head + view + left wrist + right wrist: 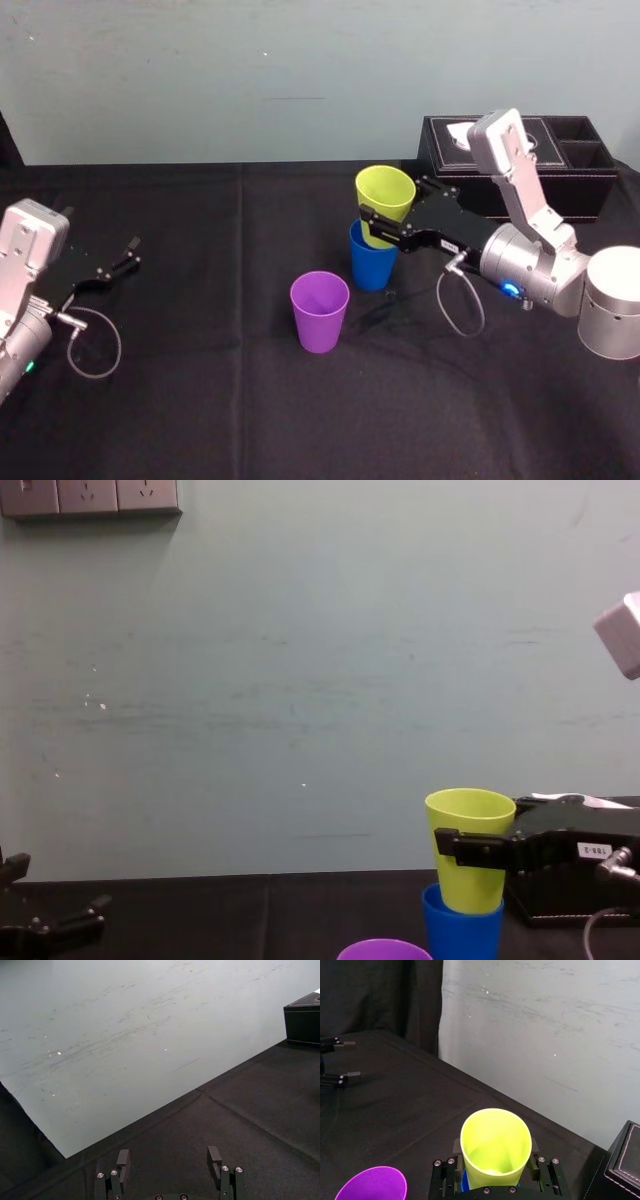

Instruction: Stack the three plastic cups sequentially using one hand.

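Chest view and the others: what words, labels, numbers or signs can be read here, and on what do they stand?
Nothing reads for certain.
White label on the right gripper, shut on the yellow-green cup: dark characters, too small to read.
Blue cup, purple cup, black box, wall sockets, open left gripper parked at the left: no markings visible.

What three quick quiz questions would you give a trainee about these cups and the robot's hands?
1. True or false: the purple cup is already stacked inside the blue cup.
2. Which cup does the right hand grip? A. blue B. yellow-green C. purple
3. Fill the gap: the idle left hand has its fingers ____.

Key: 1 false, it stands apart; 2 B, the yellow-green cup, its base lowered into the blue one; 3 open.
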